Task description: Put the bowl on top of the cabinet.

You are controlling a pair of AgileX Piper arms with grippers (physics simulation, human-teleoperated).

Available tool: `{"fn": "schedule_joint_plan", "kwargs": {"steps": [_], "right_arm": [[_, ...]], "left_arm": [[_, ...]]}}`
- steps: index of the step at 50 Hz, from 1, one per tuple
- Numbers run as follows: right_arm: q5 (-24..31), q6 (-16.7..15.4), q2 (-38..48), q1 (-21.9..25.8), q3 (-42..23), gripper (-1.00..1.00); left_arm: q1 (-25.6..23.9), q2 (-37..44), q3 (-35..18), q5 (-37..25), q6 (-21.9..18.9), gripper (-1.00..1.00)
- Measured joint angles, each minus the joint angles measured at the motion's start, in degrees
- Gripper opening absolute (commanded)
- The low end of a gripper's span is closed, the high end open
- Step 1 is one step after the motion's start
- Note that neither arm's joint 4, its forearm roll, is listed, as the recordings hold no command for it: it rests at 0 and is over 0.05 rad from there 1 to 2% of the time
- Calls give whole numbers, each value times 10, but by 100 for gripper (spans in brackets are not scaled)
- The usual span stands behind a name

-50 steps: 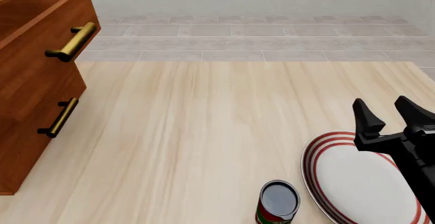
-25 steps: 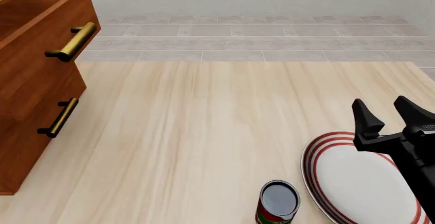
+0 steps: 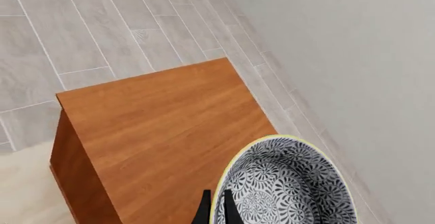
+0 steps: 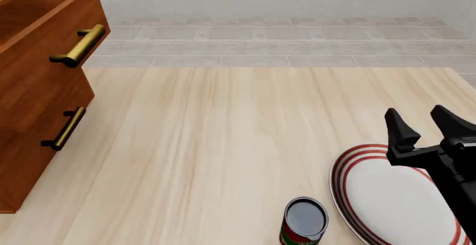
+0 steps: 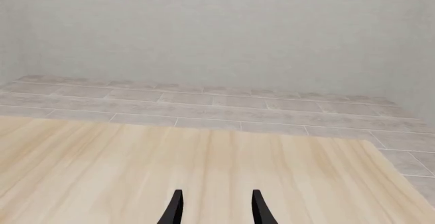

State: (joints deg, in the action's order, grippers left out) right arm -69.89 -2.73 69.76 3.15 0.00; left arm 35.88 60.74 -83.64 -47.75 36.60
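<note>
Two thin fingers of the left end effector [image 3: 215, 210] pinched the floral bowl's [image 3: 286, 183] rim above the cabinet's [image 3: 156, 127] top; lowering it level before releasing seemed wisest.

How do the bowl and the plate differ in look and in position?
The bowl is deep with a dense blue-grey floral pattern and a yellowish rim; the plate is flat and white with red rings. The bowl is over the cabinet top, its rim between the left gripper's fingertips; the plate lies on the table, ungripped. Both are round.
</note>
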Motion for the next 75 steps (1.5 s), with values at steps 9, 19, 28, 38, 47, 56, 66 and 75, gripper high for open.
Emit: {"fn": "schedule_joint_plan", "kwargs": {"steps": [9, 19, 28, 38, 47, 56, 66, 75], "right_arm": [[0, 0, 0, 0, 0, 100], [0, 0, 0, 0, 0, 100], [0, -1, 0, 0, 0, 100], [0, -2, 0, 1, 0, 100], [0, -2, 0, 1, 0, 100], [0, -2, 0, 1, 0, 100], [0, -3, 0, 2, 0, 100], [0, -3, 0, 1, 0, 100]], "left_arm": [[11, -1, -1, -3, 0, -100], [17, -4, 8, -1, 7, -100], [22, -7, 22, 4, 16, -100], [33, -8, 37, 11, 27, -100], [46, -5, 44, 16, 30, -100], [57, -3, 49, 21, 31, -100], [64, -2, 58, 29, 31, -100], [65, -1, 72, 40, 29, -100]]}}
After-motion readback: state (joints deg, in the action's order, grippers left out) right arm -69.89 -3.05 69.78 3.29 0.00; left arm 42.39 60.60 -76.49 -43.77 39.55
